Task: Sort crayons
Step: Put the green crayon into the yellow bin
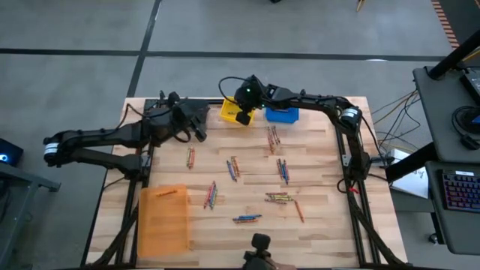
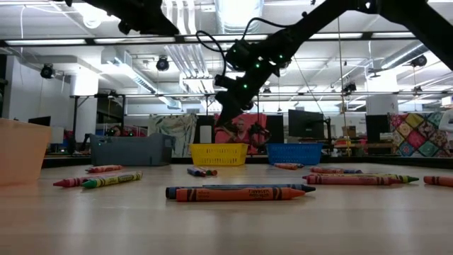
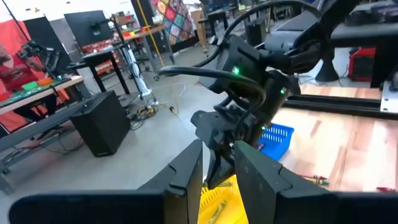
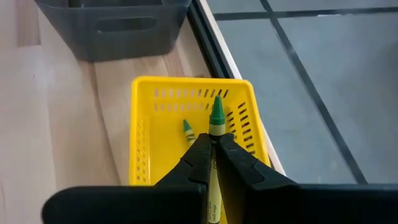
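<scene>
My right gripper (image 4: 212, 140) hovers over the yellow bin (image 4: 193, 134) at the table's far edge (image 1: 243, 116), shut on a yellow-green crayon (image 4: 216, 118) with a green tip. Another green crayon (image 4: 188, 129) lies on the bin's floor. Several loose crayons lie flat on the table, among them pairs and small bunches (image 1: 274, 137) (image 1: 233, 166) (image 1: 211, 195) (image 1: 279, 197). My left gripper (image 3: 219, 180) is open and empty, raised at the far left (image 1: 196, 124) and facing the right gripper. My right gripper pinches the crayon's paper-wrapped shaft (image 4: 215, 133) between its two fingers. The crayon lies along the fingers, and its green tip sticks out past the fingertips. The fingers point down into the yellow bin. The crayon is lifted clear of the bin's floor.
A blue bin (image 1: 282, 114) stands right of the yellow one, a grey bin (image 2: 131, 150) at the far left and an orange bin (image 1: 163, 217) at the near left. An orange and a blue crayon (image 2: 237, 191) lie near the front edge.
</scene>
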`<act>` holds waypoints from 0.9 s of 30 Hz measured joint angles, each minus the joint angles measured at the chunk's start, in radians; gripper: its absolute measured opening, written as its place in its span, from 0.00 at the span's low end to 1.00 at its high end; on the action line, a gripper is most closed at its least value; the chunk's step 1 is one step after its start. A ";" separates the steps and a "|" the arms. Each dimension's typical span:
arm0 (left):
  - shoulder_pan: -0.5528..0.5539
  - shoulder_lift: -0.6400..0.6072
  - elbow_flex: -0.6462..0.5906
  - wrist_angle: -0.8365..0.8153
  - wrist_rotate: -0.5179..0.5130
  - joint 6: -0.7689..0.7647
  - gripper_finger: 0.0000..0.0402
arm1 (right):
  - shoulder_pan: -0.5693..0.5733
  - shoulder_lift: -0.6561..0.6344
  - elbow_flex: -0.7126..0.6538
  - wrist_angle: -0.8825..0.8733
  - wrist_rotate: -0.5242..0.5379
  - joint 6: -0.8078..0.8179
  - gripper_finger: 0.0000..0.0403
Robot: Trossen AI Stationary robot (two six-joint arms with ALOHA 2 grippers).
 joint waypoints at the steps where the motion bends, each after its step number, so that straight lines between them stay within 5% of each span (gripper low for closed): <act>1: 0.000 -0.006 0.000 0.000 0.001 0.000 0.19 | -0.001 0.000 0.009 -0.018 0.000 0.000 0.03; 14: 0.000 -0.005 -0.014 0.009 0.003 0.000 0.19 | -0.004 0.021 0.124 -0.111 -0.096 -0.002 0.03; 27: 0.000 -0.017 -0.015 0.001 0.002 0.004 0.19 | -0.006 0.215 0.398 -0.283 -0.097 -0.064 0.03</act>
